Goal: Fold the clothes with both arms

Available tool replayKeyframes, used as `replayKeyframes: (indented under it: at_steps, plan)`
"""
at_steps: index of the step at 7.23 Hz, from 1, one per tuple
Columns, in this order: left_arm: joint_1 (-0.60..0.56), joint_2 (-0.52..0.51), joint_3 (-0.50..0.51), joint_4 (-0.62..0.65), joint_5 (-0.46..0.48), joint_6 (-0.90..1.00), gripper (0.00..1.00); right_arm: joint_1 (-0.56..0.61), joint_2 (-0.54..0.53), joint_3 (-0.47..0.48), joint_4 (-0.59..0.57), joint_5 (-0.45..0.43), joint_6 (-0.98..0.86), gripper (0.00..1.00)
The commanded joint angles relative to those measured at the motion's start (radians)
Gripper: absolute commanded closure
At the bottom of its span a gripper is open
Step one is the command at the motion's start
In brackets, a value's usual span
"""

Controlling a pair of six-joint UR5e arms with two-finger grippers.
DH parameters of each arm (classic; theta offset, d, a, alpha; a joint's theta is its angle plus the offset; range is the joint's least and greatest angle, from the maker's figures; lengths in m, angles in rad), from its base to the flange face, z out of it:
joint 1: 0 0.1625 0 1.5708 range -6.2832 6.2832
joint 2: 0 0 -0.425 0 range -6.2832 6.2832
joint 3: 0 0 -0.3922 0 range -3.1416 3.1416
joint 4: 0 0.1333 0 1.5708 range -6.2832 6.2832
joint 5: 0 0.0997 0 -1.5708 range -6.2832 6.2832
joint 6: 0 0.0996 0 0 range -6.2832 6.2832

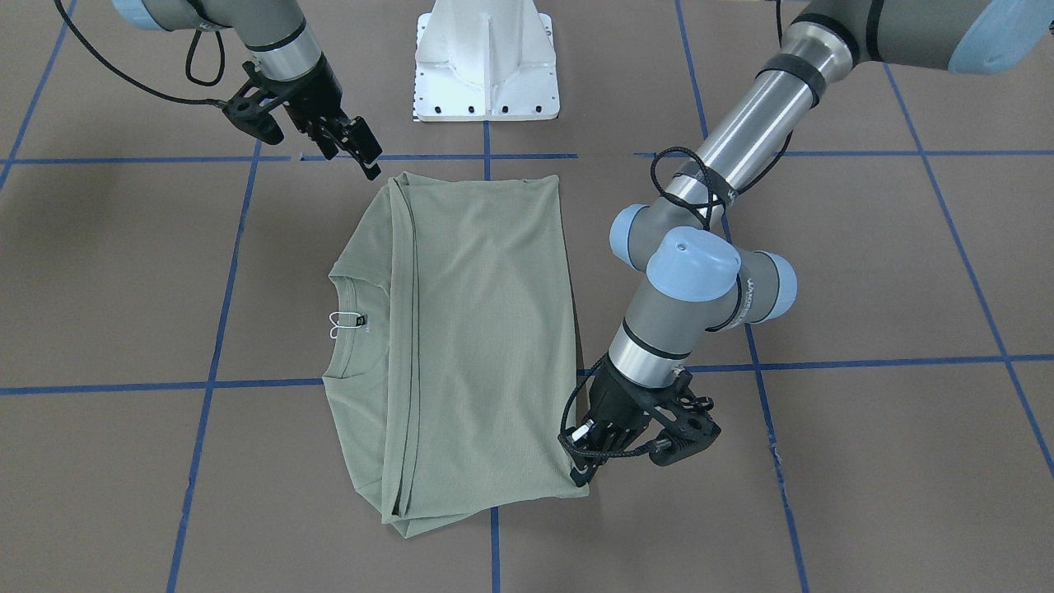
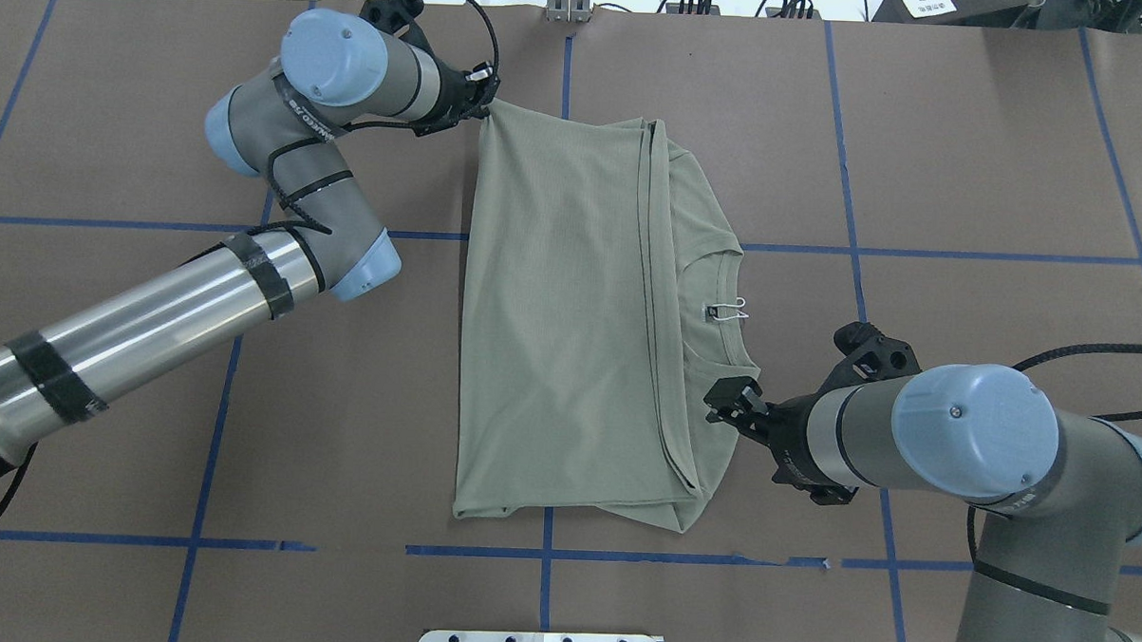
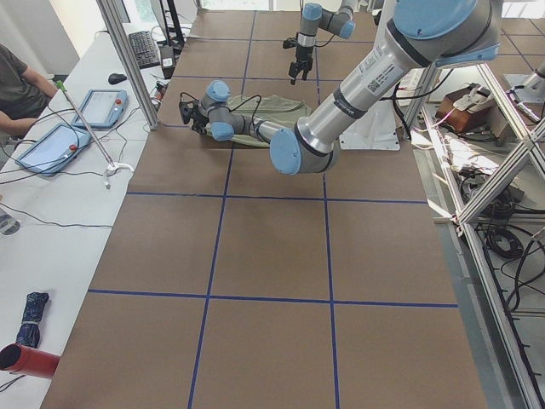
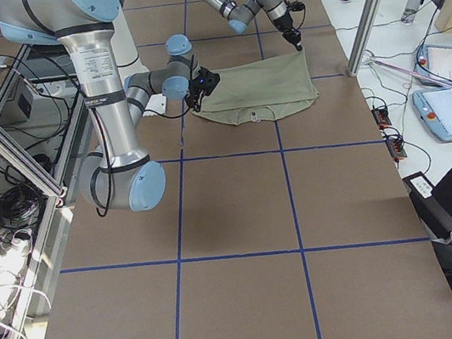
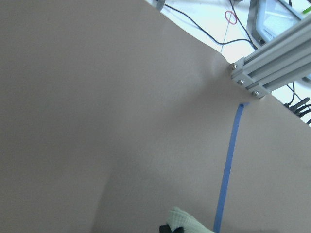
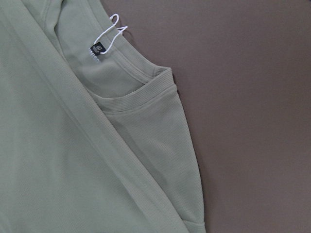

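Now the left gripper [image 2: 486,101] is pinched tight on one corner of the shirt [image 2: 562,311]. That corner is the far one on the robot's left, and the cloth there is pulled into a little point. The left wrist view shows a small bit of green cloth at the bottom edge, with brown tabletop [image 2: 965,183] and a blue tape line [image 5: 228,165] past it.

The right gripper [image 2: 725,404] has its two fingers apart. It hangs over the shirt's edge on the robot's right, just beside the neck hole.

The shirt is green and lies flat in the middle of the tabletop. It is folded over, so a big smooth layer covers most of it. The round neck peeks out on the robot's right side. A black label [image 6: 96,48] sits inside the neck, and a white string loop [image 6: 112,30] hangs from it.

The left arm [image 2: 153,316] reaches in from the left of the overhead view, and the right arm [image 2: 966,430] reaches in from the right. The white base [image 1: 487,62] stands behind the shirt, between the arms.
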Motion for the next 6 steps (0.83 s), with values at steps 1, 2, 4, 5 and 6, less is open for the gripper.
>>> replayKeyframes:
  at_steps: [1,2,4,5,6]
  plan:
    - [-0.002,0.132,-0.251,0.020,-0.053,-0.006,0.39,-0.006,0.048,-0.045,0.000,-0.047,-0.003,0.00]
    - [0.003,0.199,-0.358,0.058,-0.130,-0.008,0.38,-0.011,0.081,-0.083,-0.002,-0.040,-0.030,0.00]
    - [0.003,0.242,-0.443,0.101,-0.146,-0.014,0.38,-0.070,0.101,-0.117,-0.041,-0.032,-0.274,0.00]
    - [0.004,0.242,-0.443,0.101,-0.146,-0.014,0.38,-0.083,0.127,-0.113,-0.129,-0.015,-0.501,0.19]
    - [0.004,0.242,-0.443,0.101,-0.144,-0.016,0.38,-0.087,0.143,-0.116,-0.174,-0.009,-0.697,0.34]
